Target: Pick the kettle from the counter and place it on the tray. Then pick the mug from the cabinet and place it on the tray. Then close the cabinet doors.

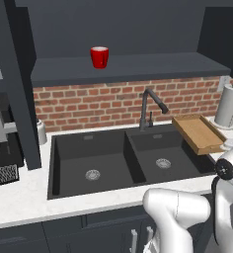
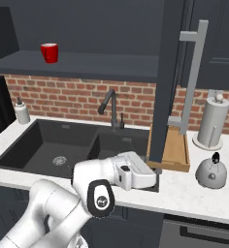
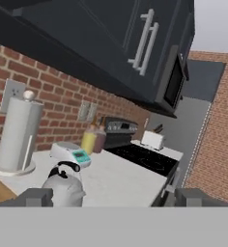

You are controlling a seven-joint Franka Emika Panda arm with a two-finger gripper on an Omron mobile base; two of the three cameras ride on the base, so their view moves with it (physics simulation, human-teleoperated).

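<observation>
Kettle (image 3: 64, 185) sat lower left of hand view, just past fingertips (image 3: 36, 197); jaws stood fully apart, gripping nothing. Right base view: kettle on surface (image 2: 184, 191) at lower right, beside tray (image 2: 172, 152), paper-towel roll (image 2: 211, 121) behind. Mug (image 1: 99, 57) stood upper middle on cabinet shelf (image 1: 138, 66). Risk, as judged: open cabinet door (image 2: 165, 77) hung over tray, so arm could clip it; rounded kettle could slip from off-centre grasp.

Paper-towel roll (image 2: 213, 120) upright against brick backsplash (image 1: 103, 105); black faucet (image 1: 149, 107) behind double sink (image 1: 113, 160); soap dispenser (image 2: 22, 112) at sink's far corner.
</observation>
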